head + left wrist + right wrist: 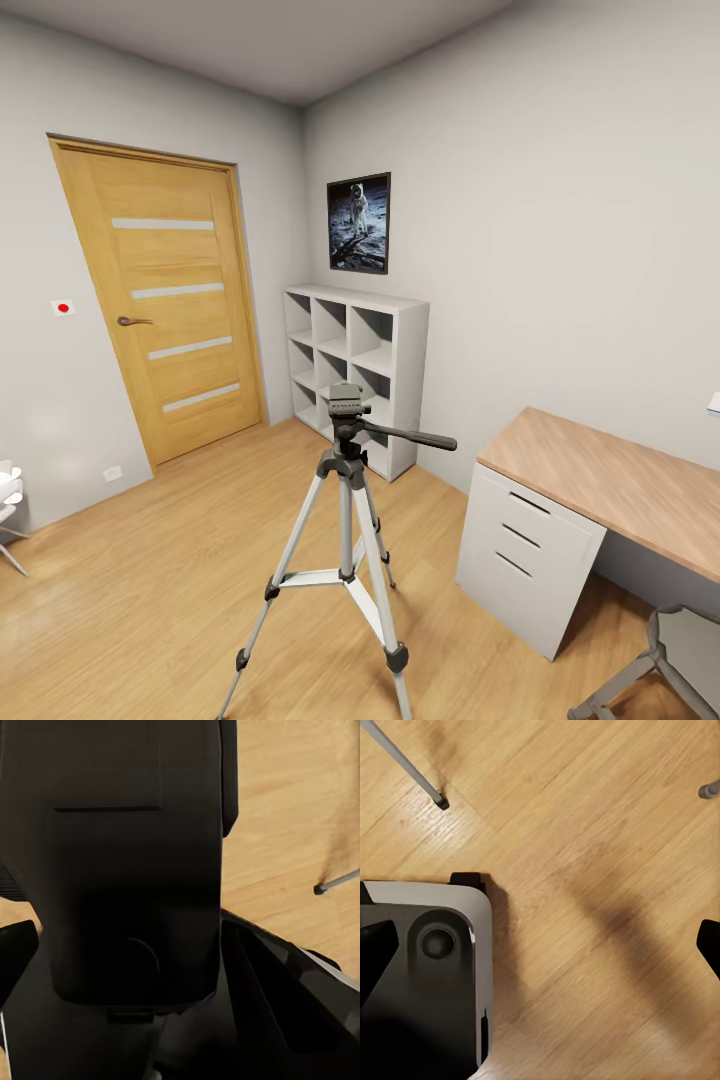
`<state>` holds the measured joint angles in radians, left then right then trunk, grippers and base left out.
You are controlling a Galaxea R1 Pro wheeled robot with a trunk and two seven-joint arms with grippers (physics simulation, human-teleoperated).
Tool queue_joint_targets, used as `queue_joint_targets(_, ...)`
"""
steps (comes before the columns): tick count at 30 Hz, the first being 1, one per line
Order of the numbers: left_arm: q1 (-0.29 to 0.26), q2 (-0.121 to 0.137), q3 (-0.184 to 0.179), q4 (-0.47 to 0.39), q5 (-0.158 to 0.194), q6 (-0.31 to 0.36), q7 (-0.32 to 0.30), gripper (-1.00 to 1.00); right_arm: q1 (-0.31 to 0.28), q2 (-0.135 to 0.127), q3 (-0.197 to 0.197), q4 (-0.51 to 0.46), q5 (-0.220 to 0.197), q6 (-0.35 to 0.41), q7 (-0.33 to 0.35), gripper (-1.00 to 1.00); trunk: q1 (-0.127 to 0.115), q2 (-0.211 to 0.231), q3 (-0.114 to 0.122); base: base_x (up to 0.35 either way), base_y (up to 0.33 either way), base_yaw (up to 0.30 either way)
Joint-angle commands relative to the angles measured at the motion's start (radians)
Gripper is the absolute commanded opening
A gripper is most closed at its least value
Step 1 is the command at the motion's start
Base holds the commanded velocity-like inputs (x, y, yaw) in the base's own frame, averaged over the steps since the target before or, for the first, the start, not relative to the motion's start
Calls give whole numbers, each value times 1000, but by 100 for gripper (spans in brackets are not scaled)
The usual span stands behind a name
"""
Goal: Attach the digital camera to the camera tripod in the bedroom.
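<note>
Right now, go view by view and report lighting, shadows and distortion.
Head view: even, soft light, wide-angle bowing of the walls and door, camera tripod sharp. Left wrist view: dark robot body nearly black, detail lost. Right wrist view: soft diffuse shadows across the wood floor, some glare.

camera tripod [345, 520]: silver metal legs, matt black joints | floor [170, 560]: smooth light wood planks | door [165, 300]: oak grain | shelf [358, 375]: matt white | worktop [620, 485]: wood
</note>
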<state>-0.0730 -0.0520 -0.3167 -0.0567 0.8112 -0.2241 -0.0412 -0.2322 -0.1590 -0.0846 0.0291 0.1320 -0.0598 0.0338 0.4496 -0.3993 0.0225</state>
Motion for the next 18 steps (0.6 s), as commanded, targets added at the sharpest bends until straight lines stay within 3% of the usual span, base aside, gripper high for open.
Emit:
queue_joint_targets(1, -1, 2, -7, 2, 7, -4, -4, -100, -1, 0, -8, 3, 10, -6, 2, 100, 0, -1, 0, 0, 0, 0)
queue_joint_targets(18, -1, 39, -8, 5, 0, -3, -2, -100, -1, 7, -9, 3, 10, 2, 3, 100, 0, -1, 0, 0, 0, 0)
